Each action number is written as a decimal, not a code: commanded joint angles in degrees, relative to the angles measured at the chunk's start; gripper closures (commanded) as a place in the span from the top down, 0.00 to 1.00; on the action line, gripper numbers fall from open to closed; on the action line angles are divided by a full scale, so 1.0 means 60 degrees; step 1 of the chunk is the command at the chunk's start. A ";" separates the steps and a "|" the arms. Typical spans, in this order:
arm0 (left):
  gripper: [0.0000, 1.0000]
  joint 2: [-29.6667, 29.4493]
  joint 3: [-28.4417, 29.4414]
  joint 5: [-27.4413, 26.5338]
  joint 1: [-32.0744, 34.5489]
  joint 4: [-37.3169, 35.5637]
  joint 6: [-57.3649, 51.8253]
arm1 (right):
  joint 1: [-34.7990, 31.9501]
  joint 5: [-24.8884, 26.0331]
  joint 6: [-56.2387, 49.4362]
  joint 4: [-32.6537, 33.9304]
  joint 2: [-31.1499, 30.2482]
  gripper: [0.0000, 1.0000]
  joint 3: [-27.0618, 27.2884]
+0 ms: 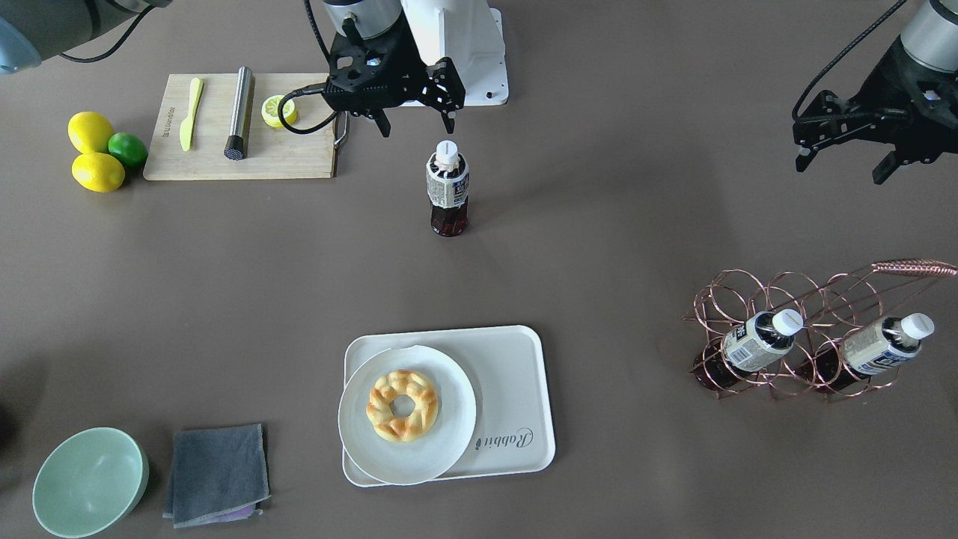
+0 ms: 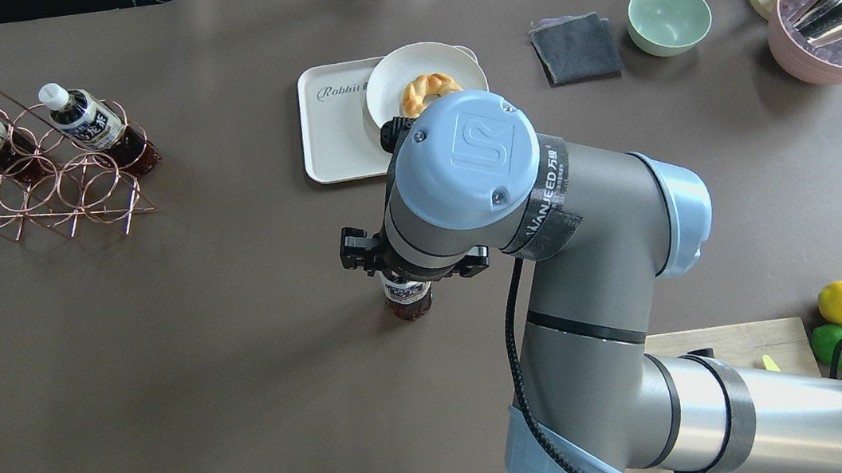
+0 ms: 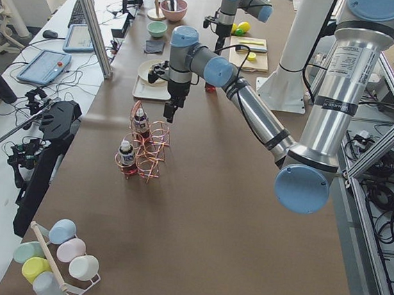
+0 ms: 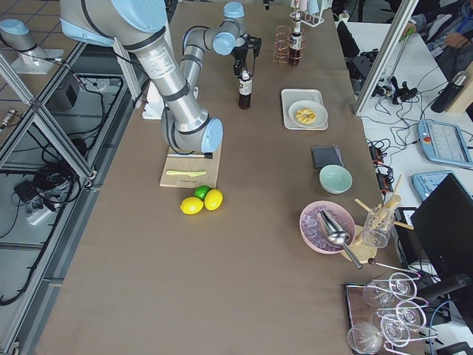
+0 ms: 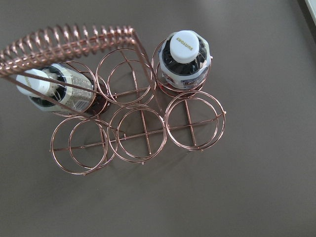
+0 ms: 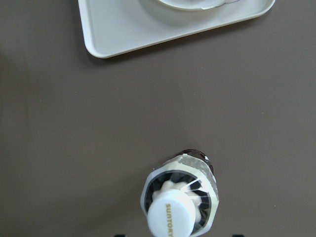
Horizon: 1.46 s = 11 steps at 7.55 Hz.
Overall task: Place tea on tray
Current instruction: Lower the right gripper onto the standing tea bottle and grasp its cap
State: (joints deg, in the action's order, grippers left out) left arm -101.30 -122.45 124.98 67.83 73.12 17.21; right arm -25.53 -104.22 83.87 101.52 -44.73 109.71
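The right gripper (image 1: 418, 123) is hovering wide open, empty, over the standing tea (image 1: 447, 189); bare table (image 1: 299, 284) is running up to the tray (image 1: 516, 378), half of it free. The left gripper (image 1: 842, 168) is hanging open, empty too.

Bright, even light from above falls on the brown desk (image 1: 599, 224), casting soft, faint shadows (broadest beneath the right arm (image 2: 591, 248)), and every view is sharp.

The desk (image 1: 636, 224) is matt brown. The tea (image 1: 447, 187) is clear glossy plastic with a paper-like label, the tray (image 1: 516, 374) smooth cream plastic, the rack (image 1: 804, 333) shiny copper-coloured wire, the cutting board (image 1: 299, 153) pale wood.
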 commanded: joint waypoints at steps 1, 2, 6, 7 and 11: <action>0.97 0.0009 -0.0012 0.0001 0.0004 0.0001 -0.0012 | 0.0095 0.0334 -0.0237 0.0086 0.0145 0.68 -0.0266; 0.97 0.0009 0.0003 -0.0014 0.0004 0.0015 -0.0012 | 0.0051 0.0363 -0.0543 0.0174 0.0160 0.68 -0.0267; 0.97 0.0009 0.0003 -0.0014 0.0004 0.0030 0.0003 | 0.0036 0.0583 -0.0839 0.0378 0.0525 0.52 -0.0604; 0.97 0.0009 0.0003 -0.0014 0.0004 0.0030 0.0003 | 0.0007 0.0627 -0.0854 0.0438 0.0540 0.32 -0.0590; 0.97 0.0154 -0.0055 0.0001 0.0033 0.0030 0.0003 | -0.0358 0.0642 -0.1772 0.1459 0.1416 0.00 -0.0807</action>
State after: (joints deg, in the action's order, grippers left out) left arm -101.15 -122.42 124.90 67.86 73.25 17.23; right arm -26.51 -100.44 76.69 106.32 -39.70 106.02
